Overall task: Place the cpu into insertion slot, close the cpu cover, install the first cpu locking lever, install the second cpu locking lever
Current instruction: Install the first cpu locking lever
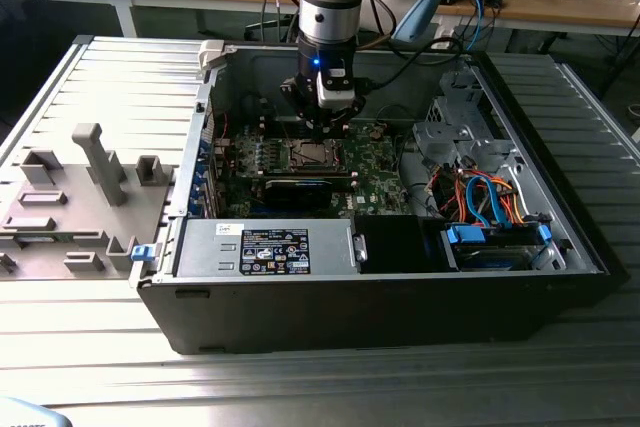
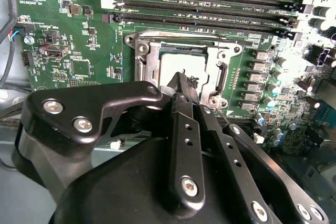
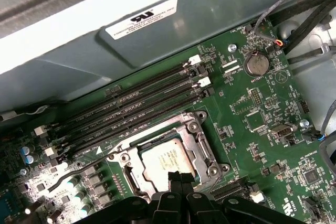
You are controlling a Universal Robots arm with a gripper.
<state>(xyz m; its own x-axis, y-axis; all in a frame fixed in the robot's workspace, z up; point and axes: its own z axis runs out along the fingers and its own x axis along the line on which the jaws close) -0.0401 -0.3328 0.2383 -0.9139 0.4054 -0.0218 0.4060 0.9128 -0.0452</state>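
Exterior view: black two-finger gripper [image 1: 328, 125] on the grey arm hangs inside the open black computer case [image 1: 380, 297], tips right above the small square insertion slot with silvery rim [image 1: 312, 155] on the green motherboard [image 1: 375, 172]. In both wrist views the black fingers [image 2: 181, 95] are pressed together, gripper closed with nothing between them, tips at the edge of the small flat square cpu with silvery-grey metal top [image 3: 167, 160]. The cpu sits seated in the insertion slot, framed by the thin silvery metal cpu cover [image 3: 202, 148], which lies flat around it. Thin metal locking lever [image 3: 71, 177] runs beside the slot, cannot tell if it is latched. Long black memory slots [image 3: 131, 109] lie just beside the socket. Silver round coin battery [image 3: 256, 64] is well apart on the board.
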